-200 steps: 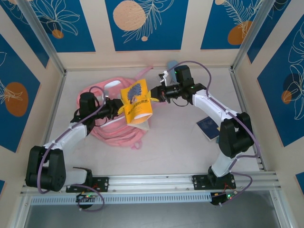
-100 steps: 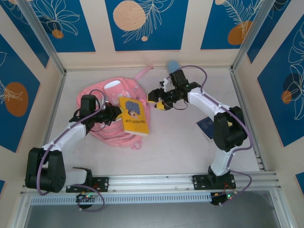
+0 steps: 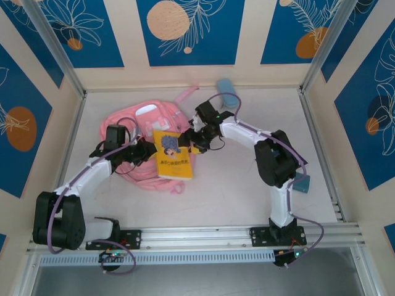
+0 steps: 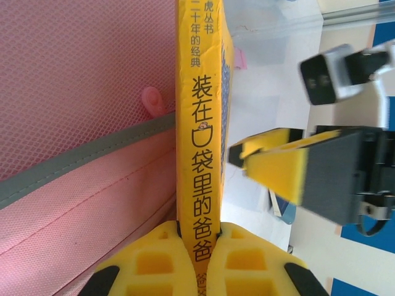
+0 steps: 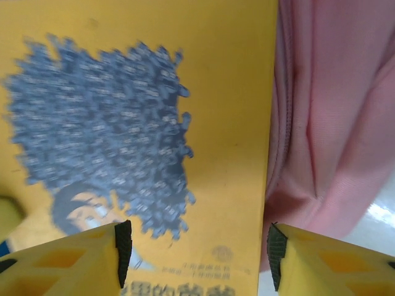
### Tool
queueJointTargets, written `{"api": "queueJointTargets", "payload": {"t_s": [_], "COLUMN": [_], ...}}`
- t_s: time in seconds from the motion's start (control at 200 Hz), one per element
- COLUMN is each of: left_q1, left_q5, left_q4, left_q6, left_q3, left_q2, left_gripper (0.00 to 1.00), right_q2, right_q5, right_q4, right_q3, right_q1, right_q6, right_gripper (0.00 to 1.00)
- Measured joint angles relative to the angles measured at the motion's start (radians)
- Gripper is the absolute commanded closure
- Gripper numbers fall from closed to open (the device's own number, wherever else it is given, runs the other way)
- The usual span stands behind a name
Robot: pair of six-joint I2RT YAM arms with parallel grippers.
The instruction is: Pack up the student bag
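Clamped on the spine of the yellow book (image 3: 173, 154), the left gripper (image 4: 199, 237) seems to steady it against the pink student bag (image 3: 163, 117) lying at ten o'clock on the table (image 3: 234, 179), while the right gripper (image 5: 197, 253), jaws apart over the cover's one o'clock corner, looks ready to push it in.

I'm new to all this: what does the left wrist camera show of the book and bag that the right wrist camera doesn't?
Left wrist: the yellow book edge-on, its spine lettering readable, pinched by the left gripper. It also shows the student bag with its mesh and grey trim, and a yellow-padded finger of the other arm.
Right wrist: the book's front cover with a blue-grey curly drawing, and the right gripper open over it.
Both: the book beside pink bag fabric.
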Motion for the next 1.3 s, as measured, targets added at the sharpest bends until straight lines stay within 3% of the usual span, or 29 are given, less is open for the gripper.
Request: {"api": "queueJointTargets", "payload": {"t_s": [0.14, 0.455, 0.525, 0.61, 0.695, 0.82, 0.975, 1.135, 1.3], "left_q1": [0.0, -0.003, -0.007, -0.012, -0.014, -0.026, -0.031, -0.031, -0.031], "left_q5": [0.013, 0.057, 0.061, 0.064, 0.053, 0.022, -0.024, -0.084, -0.15], "left_q4": [-0.004, 0.003, 0.0, -0.005, -0.012, -0.032, -0.039, 0.042, 0.195], "left_q6": [0.009, 0.023, 0.026, 0.045, 0.058, 0.072, 0.039, -0.072, -0.236], "left_q3": [0.0, 0.06, 0.075, 0.086, 0.088, 0.089, 0.106, 0.124, 0.127], "left_q2": [0.027, 0.146, 0.159, 0.174, 0.174, 0.132, 0.01, -0.099, -0.135], "left_gripper": [0.7, 0.66, 0.69, 0.92, 1.0, 1.0, 1.0, 1.0, 1.0], "right_q2": [0.051, 0.056, 0.056, 0.056, 0.047, -0.052, -0.289, -0.502, -0.557], "right_q5": [-0.03, -0.049, -0.052, -0.052, -0.051, -0.047, -0.036, -0.068, -0.082], "right_q4": [0.005, 0.007, 0.008, 0.008, 0.026, 0.112, 0.24, 0.522, 0.846], "right_q3": [0.001, 0.006, 0.008, 0.008, -0.009, -0.136, -0.329, -0.541, -0.705], "right_q1": [0.017, 0.017, 0.017, 0.017, 0.009, -0.011, -0.062, -0.118, -0.101], "right_q6": [0.001, 0.0, -0.001, -0.001, 0.009, 0.063, 0.186, 0.385, 0.624], "right_gripper": [0.47, 0.51, 0.51, 0.51, 0.5, 0.4, 0.22, 0.1, 0.0]}}
